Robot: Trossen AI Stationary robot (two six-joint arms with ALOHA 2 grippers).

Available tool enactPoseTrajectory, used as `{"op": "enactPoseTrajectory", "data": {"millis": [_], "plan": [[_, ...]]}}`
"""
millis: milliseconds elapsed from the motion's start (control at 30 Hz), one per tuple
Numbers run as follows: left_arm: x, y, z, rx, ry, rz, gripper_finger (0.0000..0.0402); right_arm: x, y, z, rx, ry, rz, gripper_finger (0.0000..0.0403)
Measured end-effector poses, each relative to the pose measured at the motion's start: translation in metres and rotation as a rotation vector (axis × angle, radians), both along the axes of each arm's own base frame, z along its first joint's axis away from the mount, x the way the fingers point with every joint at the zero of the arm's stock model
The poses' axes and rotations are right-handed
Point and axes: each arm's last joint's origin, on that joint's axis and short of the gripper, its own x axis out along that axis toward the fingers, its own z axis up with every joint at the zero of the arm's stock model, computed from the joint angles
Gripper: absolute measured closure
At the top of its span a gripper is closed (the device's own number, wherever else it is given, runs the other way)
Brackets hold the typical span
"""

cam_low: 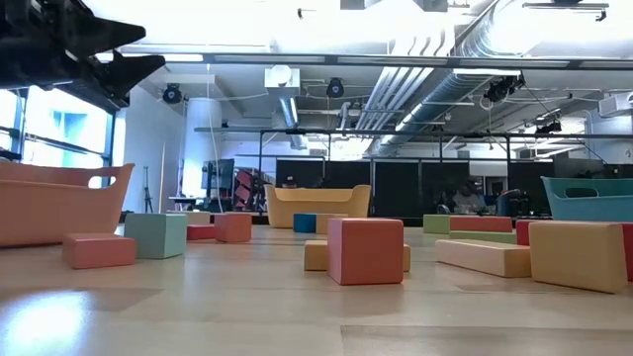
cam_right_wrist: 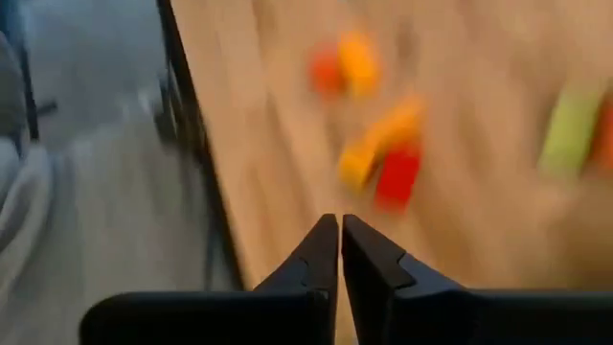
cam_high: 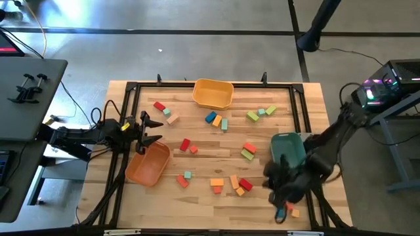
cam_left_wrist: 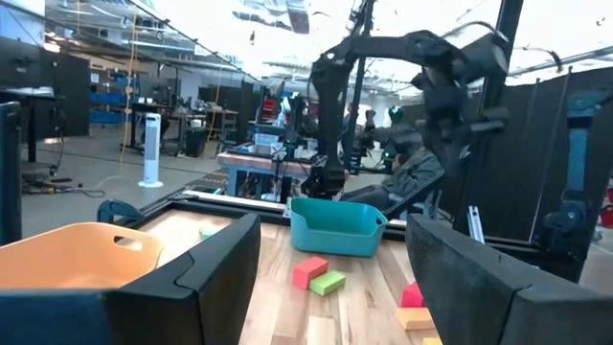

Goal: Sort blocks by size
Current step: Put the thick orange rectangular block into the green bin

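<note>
While most blocks (cam_high: 231, 181) are lying scattered across the table (cam_high: 203, 170) at centre frame, no sorted groups are showing yet, the right gripper (cam_right_wrist: 340, 240), fingers pressed together, is hovering lower right, and the left gripper (cam_high: 147, 131), spread, is waiting mid-left.

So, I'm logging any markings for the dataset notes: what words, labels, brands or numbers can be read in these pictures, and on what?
None can be read.
The blocks, the orange bin, the yellow bin and the teal bin show plain faces with no print.
The equipment in the room behind the table is too far and too blurred to show any text.
</note>
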Motion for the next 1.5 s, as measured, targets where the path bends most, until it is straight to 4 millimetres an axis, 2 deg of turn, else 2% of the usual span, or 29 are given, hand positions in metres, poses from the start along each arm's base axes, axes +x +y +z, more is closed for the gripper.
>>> {"op": "enactPoseTrajectory", "data": {"millis": [133,233,467,633,900,1100,1233,1500], "plan": [[0.000,0.000,0.001,0.000,-0.012,0.000,0.0151,0.006,0.026,-0.025,0.136,0.263,-0.076,0.0343],[-0.001,0.000,0.003,-0.001,-0.033,0.000,0.0151,0.004,0.038,-0.047,0.142,0.425,-0.136,0.0293],[0.000,0.000,0.002,-0.001,-0.022,0.000,0.0151,-0.019,0.041,-0.102,0.092,0.711,-0.242,0.0176],[0.000,0.000,0.002,-0.001,-0.023,0.000,0.0151,-0.030,0.037,-0.120,0.076,0.755,-0.304,0.0137],[0.000,0.000,0.001,-0.001,-0.013,0.000,0.0151,-0.042,0.022,-0.151,0.025,0.801,-0.426,0.0135],[0.000,0.000,0.001,-0.001,-0.015,0.000,0.0151,-0.045,0.017,-0.168,0.050,0.776,-0.433,0.0142],[0.000,0.000,0.001,-0.001,-0.015,0.000,0.0151,-0.046,0.016,-0.177,0.080,0.768,-0.449,0.0177],[0.000,0.000,0.001,-0.001,-0.015,0.000,0.0151,-0.046,0.016,-0.180,0.112,0.768,-0.453,0.0280]]}}
